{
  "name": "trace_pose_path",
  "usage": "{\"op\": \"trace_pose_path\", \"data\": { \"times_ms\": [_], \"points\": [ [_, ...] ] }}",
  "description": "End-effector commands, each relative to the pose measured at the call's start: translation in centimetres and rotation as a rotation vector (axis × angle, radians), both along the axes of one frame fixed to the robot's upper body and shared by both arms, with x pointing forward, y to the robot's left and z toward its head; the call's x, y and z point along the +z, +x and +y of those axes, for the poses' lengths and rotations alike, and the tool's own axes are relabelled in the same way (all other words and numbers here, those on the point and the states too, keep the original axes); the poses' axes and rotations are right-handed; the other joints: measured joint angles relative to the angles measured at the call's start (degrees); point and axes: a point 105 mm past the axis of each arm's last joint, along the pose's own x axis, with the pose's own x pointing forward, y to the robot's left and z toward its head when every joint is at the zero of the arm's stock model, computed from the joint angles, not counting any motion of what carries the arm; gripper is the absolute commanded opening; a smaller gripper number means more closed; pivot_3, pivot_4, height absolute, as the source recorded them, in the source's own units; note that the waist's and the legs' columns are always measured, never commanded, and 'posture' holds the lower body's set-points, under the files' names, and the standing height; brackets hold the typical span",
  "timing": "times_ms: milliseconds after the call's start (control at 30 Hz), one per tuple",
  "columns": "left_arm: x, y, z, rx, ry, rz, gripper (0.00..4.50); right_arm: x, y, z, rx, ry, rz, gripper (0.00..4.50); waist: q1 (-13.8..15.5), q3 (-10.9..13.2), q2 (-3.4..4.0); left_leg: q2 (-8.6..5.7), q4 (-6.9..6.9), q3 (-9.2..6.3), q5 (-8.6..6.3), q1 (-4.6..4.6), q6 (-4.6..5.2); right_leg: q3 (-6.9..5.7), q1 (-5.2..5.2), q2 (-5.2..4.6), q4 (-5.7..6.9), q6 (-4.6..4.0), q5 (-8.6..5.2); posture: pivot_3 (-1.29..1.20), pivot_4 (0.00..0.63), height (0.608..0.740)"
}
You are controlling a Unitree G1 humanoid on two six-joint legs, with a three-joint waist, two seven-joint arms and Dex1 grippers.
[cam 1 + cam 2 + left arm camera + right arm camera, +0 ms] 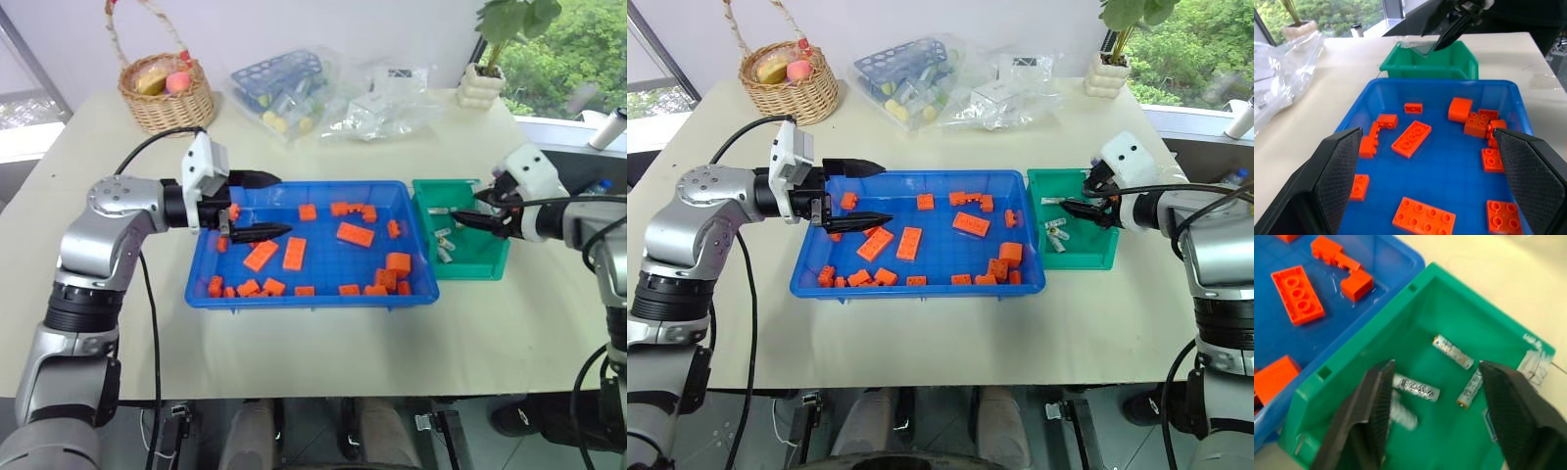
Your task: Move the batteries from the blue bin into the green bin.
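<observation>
right hand [1432, 396] spread above batteries [1452, 351] in green bin [1415, 303]

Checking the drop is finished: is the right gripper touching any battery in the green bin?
Apart. In the right wrist view the right gripper hangs open above the green bin, with the batteries lying loose on its floor.

Bright, even daylight from windows behind the potted plant [495, 54]. Soft shadows beneath the blue bin [402, 295]. Glare on clear plastic bags [377, 98]; slight motion blur on one battery [1400, 413].
</observation>
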Motion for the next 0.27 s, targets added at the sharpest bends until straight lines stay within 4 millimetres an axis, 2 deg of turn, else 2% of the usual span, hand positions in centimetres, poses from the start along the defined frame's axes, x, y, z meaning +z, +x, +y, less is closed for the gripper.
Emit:
{"op": "trace_pose_path", "data": {
  "times_ms": [33, 133, 267],
  "points": [
    [1.2, 0.1, 1.1, 0.036, 0.01, -0.055, 4.5, 2.2, -2.7, -0.1, 0.19, -0.043, -0.067, 2.84, 0.39, 0.0, -0.01, 0.0, 0.0, -0.01, 0.0, -0.01, 0.0, 0.0, 0.01, 0.0, -0.01, 0.01, 0.0, 0.0, 0.15, 0.736],
    [1.5, 0.2, 3.8, 0.127, 0.017, -0.057, 4.5, 1.5, -5.7, -1.3, 0.321, -0.084, 0.017, 2.84, 0.98, 0.01, -0.02, 0.0, -0.05, -0.02, -0.01, 0.0, 0.02, 0.0, 0.01, 0.02, -0.08, 0.03, -0.02, 0.0, 0.15, 0.736],
    [1.6, -0.2, 7.5, 0.244, 0.05, -0.064, 4.5, 1.8, -6.8, -3.9, 0.297, -0.044, 0.05, 2.84, 0.57, 0.01, -0.01, 0.02, 0.0, 0.04, -0.01, 0.07, 0.01, 0.02, 0.03, 0.01, -0.05, 0.03, -0.02, 0.0, 0.15, 0.736]
  ]
}}
